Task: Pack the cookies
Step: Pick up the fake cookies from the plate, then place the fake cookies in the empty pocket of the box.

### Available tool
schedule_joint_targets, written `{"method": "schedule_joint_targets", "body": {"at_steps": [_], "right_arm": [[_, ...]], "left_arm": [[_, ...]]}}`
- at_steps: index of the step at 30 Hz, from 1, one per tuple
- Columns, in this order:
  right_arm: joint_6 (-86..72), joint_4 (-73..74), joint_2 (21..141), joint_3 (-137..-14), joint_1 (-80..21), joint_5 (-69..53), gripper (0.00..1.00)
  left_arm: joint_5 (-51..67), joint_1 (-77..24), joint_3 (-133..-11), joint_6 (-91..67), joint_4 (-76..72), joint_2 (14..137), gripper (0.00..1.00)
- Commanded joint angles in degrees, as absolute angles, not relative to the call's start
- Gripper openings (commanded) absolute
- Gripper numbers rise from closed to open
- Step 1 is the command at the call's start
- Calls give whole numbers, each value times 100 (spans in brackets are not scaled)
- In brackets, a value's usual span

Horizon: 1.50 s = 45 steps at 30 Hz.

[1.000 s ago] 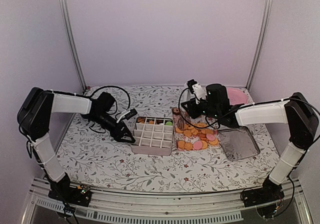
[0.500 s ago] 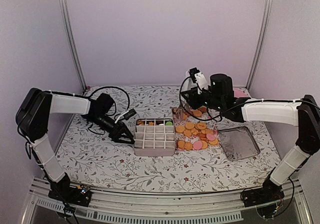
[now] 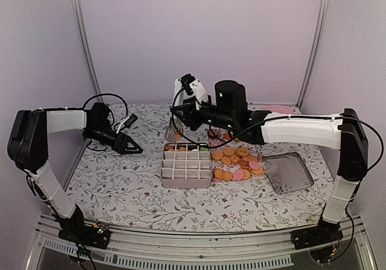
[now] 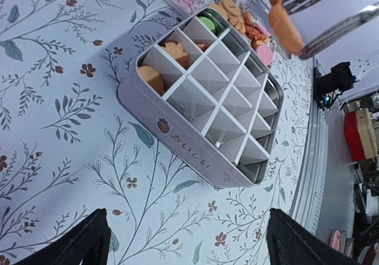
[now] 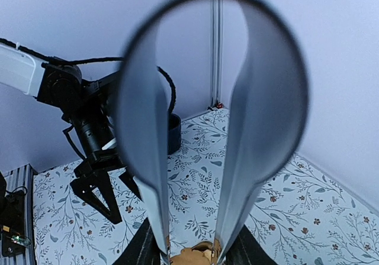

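Observation:
The cookies [image 3: 236,161] lie in a heap right of the white grid box [image 3: 186,182], mostly orange, a few pink. In the left wrist view the grid box [image 4: 196,160] holds orange cookies [image 4: 150,76] and a green one [image 4: 207,23] in its far cells. My right gripper [image 3: 188,109] is shut on metal tongs [image 5: 142,158], which pinch an orange cookie [image 5: 192,257] above the box's back-left corner. The tongs' cookie [image 4: 284,23] also shows in the left wrist view. My left gripper [image 3: 135,136] hangs open above the cloth left of the box, nothing between its fingers [image 4: 89,244].
A silver tin lid [image 3: 290,172] lies right of the cookie heap. A pink plate [image 3: 281,109] sits at the back right. Floral cloth covers the table. Metal frame posts stand at both back corners, and cables trail behind the left arm.
The right arm swung left from the cookie heap to above the box's back-left corner, carrying the tongs and cookie. The left gripper drew back left, away from the box.

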<state>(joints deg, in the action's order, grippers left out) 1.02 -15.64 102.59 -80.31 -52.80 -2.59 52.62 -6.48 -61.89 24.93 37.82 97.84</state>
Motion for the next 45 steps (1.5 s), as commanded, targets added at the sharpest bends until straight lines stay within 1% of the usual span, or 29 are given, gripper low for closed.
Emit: {"method": "schedule_joint_targets", "body": {"at_steps": [1, 8, 14, 17, 18, 23, 25, 45], "right_arm": [[103, -1695, 10817, -8460, -5400, -522, 13], [37, -1739, 11394, -8815, -5499, -637, 15], [26, -1775, 11616, -8882, -5495, -616, 18], [31, -1775, 11681, -8903, -5494, -654, 18], [27, -1764, 11692, -8903, -5500, -659, 23], [33, -1757, 11706, -8869, -5496, -750, 33], [27, -1758, 11697, -8873, -5496, -762, 36], [32, -1827, 11538, -8850, -5500, -867, 41]], "left_arm": [[5020, -552, -6206, 2339, 3779, 9521, 92], [4933, -549, -6100, 2325, 3732, 9329, 93], [4986, -556, -6100, 2295, 3718, 9325, 93], [4983, -563, -6101, 2303, 3718, 9317, 93], [4990, -570, -6101, 2314, 3718, 9304, 93], [4976, -567, -6102, 2337, 3717, 9256, 96], [4978, -579, -6100, 2350, 3717, 9255, 96], [4983, -637, -6126, 2347, 3649, 9259, 99]]}}
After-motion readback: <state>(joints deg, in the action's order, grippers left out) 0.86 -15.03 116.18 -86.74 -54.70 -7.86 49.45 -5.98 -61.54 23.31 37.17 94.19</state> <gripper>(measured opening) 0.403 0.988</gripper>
